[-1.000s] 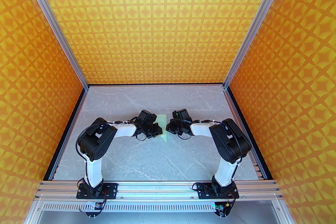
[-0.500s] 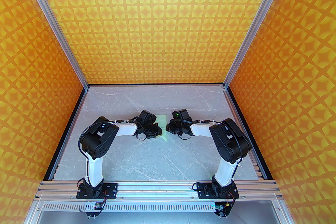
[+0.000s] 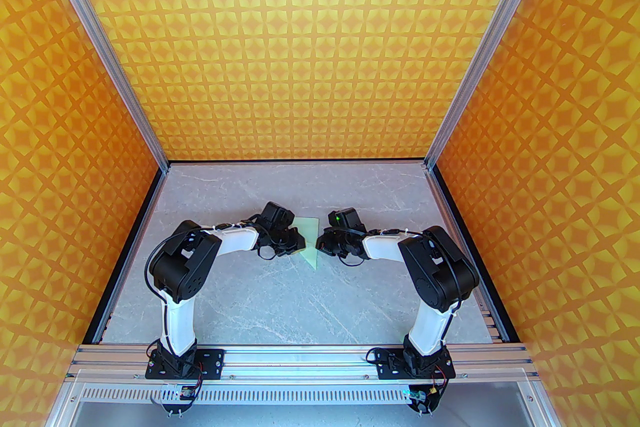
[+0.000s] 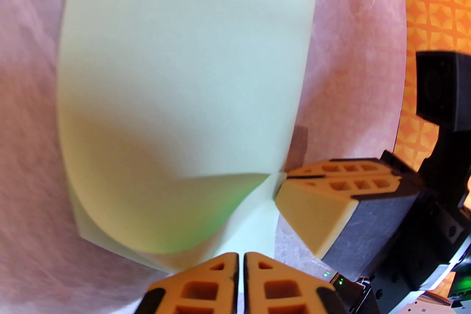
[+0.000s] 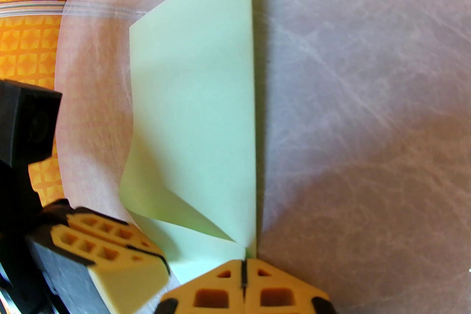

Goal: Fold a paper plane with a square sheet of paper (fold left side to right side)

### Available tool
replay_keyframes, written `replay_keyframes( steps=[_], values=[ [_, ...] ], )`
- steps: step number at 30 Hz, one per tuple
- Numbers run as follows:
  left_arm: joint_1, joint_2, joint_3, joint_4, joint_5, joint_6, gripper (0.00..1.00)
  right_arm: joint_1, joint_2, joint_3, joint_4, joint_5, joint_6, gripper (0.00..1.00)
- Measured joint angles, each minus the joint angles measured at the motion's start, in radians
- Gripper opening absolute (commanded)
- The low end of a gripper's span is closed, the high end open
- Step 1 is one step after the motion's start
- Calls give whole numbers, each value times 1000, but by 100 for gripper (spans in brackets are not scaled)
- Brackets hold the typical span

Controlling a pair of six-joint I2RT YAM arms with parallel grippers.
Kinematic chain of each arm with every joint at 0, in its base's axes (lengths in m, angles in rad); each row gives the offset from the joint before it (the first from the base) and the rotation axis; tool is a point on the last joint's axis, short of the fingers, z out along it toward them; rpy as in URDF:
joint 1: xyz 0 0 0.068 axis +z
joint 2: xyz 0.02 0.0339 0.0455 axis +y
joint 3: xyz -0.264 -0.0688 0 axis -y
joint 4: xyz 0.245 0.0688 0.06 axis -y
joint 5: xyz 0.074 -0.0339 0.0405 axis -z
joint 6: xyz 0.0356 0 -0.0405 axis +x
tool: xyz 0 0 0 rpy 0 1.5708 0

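Empty over the square sheet of paper (image 3: 312, 246) on marbled table (image 3: 300, 305), left hand (image 4: 241, 265)—right hand (image 5: 243, 268) closed—orange walls (image 3: 300, 39) around.

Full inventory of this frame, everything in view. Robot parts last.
square sheet of paper: 1, pale mint green, mid-table between the two grippers, one side curled up and over.
table: 1, grey marbled, under the sheet and both arms.
walls: 3, orange-yellow patterned, at the back and both sides.
frame: 1, silver aluminium, along the near edge and up the corners.
left arm: 1, white and black, reaching in from the near left.
right arm: 1, white and black, reaching in from the near right.
left gripper: 1, orange fingers, shut, tips over the sheet's lower flap.
right gripper: 1, orange fingers, shut, tips at the sheet's corner; whether it grips is unclear.
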Motion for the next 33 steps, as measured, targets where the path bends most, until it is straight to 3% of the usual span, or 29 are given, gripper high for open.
replay_keyframes(
  steps=[12,14,17,20,25,33],
  values=[
    [3,33,0,-3,-8,7,10,0,0,0,0,0,3,0],
    [3,33,0,-2,-8,7,10,0,0,0,0,1,3,12],
    [3,33,0,-2,-8,7,10,1,-10,0,-10,4,1,17],
    [3,33,0,-2,-8,7,10,1,-55,-6,-46,24,-3,15],
    [3,33,-1,-1,-8,7,10,4,-171,-28,-87,34,-17,0],
    [3,33,-1,-1,-8,7,10,91,-137,-9,-97,-35,-20,0]
  ],
)
